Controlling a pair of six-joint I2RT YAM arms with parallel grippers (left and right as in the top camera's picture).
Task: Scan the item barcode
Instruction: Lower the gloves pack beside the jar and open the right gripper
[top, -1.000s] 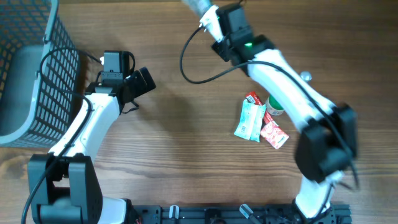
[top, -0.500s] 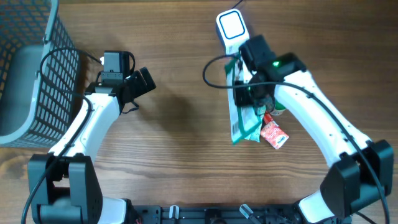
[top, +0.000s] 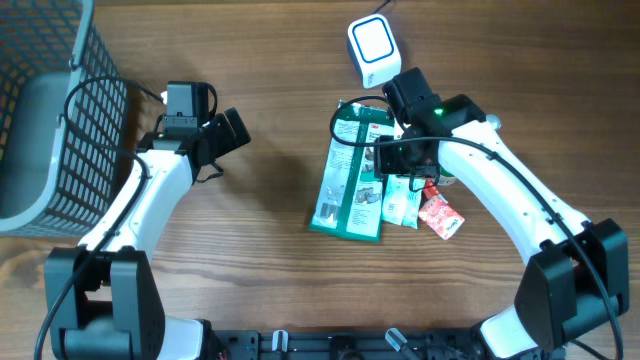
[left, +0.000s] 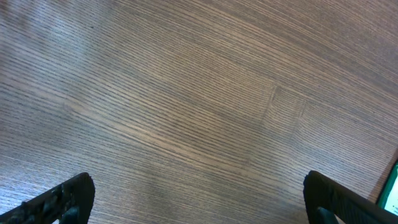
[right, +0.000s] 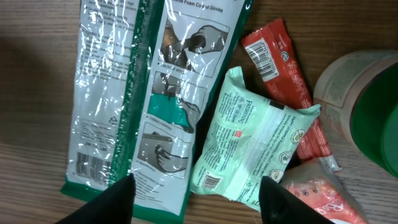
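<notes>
The item, a long green-and-clear plastic package (top: 349, 170), lies flat on the table just below the white barcode scanner (top: 372, 42). In the right wrist view the package (right: 134, 93) shows a barcode near its lower left corner. My right gripper (top: 392, 160) hovers over the package's right edge, open (right: 202, 202), with nothing held between its fingers. My left gripper (top: 228, 130) stands wide open (left: 202, 202) over bare wood, well left of the package.
A mint pouch (right: 255, 146), a red bar (right: 277, 62), a red pouch (top: 440, 215) and a green-lidded container (right: 367, 106) crowd the package's right side. A dark wire basket (top: 50, 110) fills the far left corner.
My right gripper has opened and let go of the package, which went from hanging edge-on to lying flat on the table. The left arm has not moved.
</notes>
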